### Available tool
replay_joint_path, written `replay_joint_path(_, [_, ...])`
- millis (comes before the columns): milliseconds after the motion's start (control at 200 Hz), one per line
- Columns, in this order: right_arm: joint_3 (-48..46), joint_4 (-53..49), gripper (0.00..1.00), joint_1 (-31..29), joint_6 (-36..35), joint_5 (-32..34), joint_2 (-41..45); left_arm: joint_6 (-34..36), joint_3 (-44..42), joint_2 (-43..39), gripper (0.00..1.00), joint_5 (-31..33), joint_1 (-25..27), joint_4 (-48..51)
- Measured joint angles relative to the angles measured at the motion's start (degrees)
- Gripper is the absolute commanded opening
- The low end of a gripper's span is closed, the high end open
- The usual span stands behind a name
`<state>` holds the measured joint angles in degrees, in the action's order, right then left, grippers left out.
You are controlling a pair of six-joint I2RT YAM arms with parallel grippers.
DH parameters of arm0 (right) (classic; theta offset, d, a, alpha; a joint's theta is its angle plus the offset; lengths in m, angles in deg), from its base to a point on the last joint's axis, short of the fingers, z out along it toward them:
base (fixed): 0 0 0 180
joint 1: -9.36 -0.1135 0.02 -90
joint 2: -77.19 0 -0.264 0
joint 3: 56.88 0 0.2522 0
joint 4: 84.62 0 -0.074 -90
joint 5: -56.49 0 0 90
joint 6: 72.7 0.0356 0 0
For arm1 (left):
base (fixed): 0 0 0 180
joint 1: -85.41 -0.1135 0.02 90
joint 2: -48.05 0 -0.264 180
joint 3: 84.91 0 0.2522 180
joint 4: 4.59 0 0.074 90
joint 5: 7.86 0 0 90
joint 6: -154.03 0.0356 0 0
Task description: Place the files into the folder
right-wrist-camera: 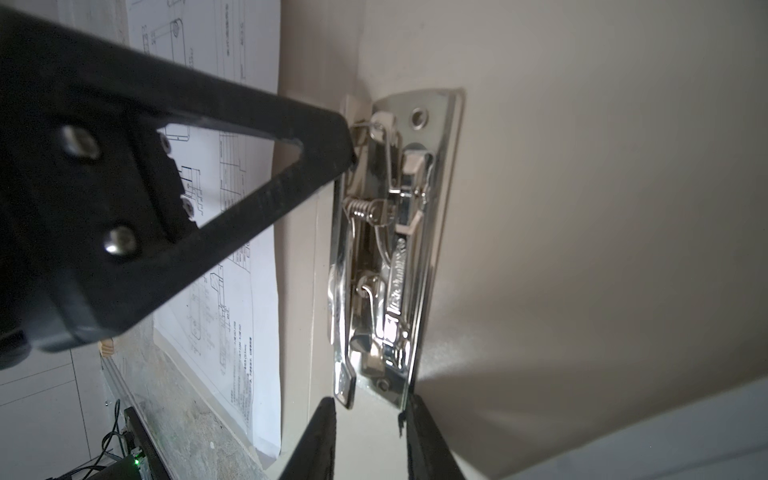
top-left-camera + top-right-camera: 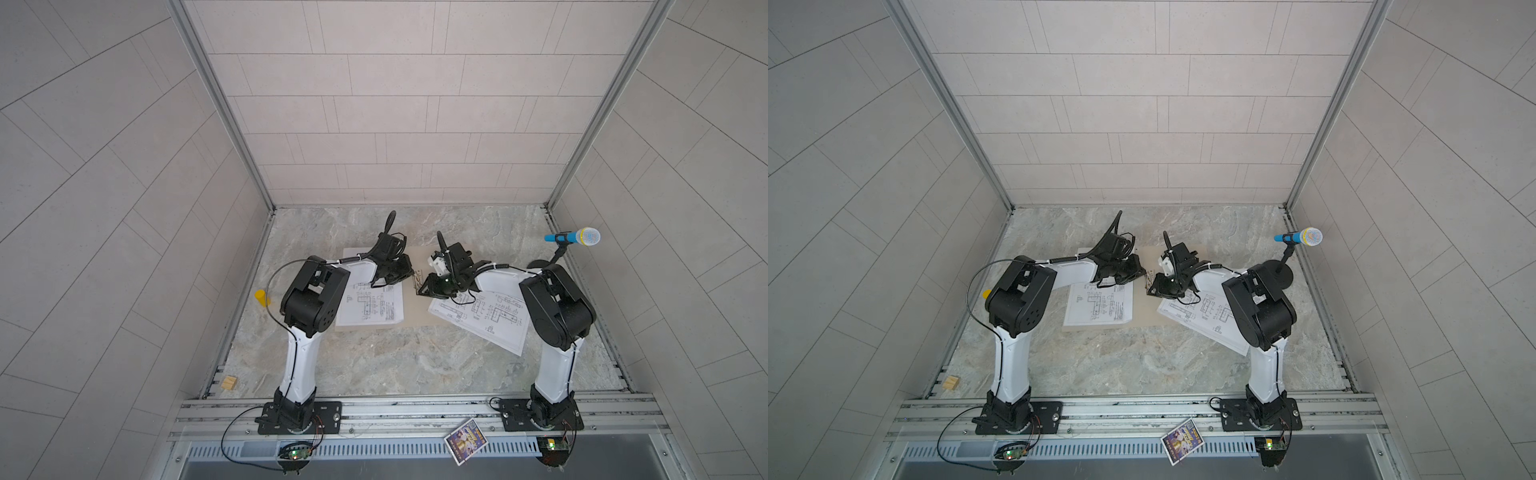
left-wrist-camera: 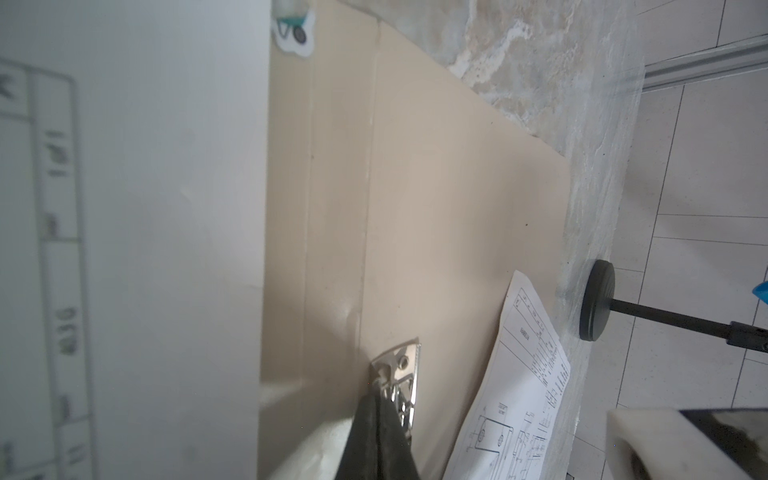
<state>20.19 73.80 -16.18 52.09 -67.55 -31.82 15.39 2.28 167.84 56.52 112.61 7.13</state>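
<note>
The tan folder (image 2: 415, 309) lies open on the marble table. One file (image 2: 370, 307) rests on its left half. More files (image 2: 486, 320) lie askew on the right half, overhanging the folder's edge. The folder's metal clip (image 1: 386, 249) sits at the spine. My left gripper (image 3: 376, 395) is shut, its tips pressed against the clip's far end (image 3: 405, 365). My right gripper (image 1: 371, 405) holds the clip's near end between its fingertips. In both top views the two grippers meet over the spine, left (image 2: 409, 275) and right (image 2: 422, 291).
A blue toy microphone (image 2: 575, 237) on a black stand (image 2: 540, 264) stands at the back right. A yellow object (image 2: 261, 297) sits at the left wall, a wooden block (image 2: 228, 382) at the front left. A colourful picture card (image 2: 465, 441) lies on the front rail.
</note>
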Motion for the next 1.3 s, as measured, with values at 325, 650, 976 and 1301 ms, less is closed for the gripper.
replay_joint_path(325, [0.0, 1.2, 0.31, -0.1, 1.0, -0.5, 0.0, -0.2, -4.4, -3.3, 0.02, 2.4, 0.0, -0.8])
replay_joint_path(650, [0.0, 3.7, 0.25, -1.9, 3.3, -2.2, -0.1, -1.0, -8.0, -6.4, 0.02, 5.1, 0.0, -0.4])
replay_joint_path(976, [0.0, 5.0, 0.23, -2.9, 4.5, -3.5, -1.7, -1.9, -8.7, -6.4, 0.02, 5.1, 0.0, -1.6])
replay_joint_path(1301, [0.0, 5.0, 0.16, -2.9, 4.7, -3.9, -2.1, -2.1, -9.2, -6.4, 0.02, 4.6, -0.1, -2.7])
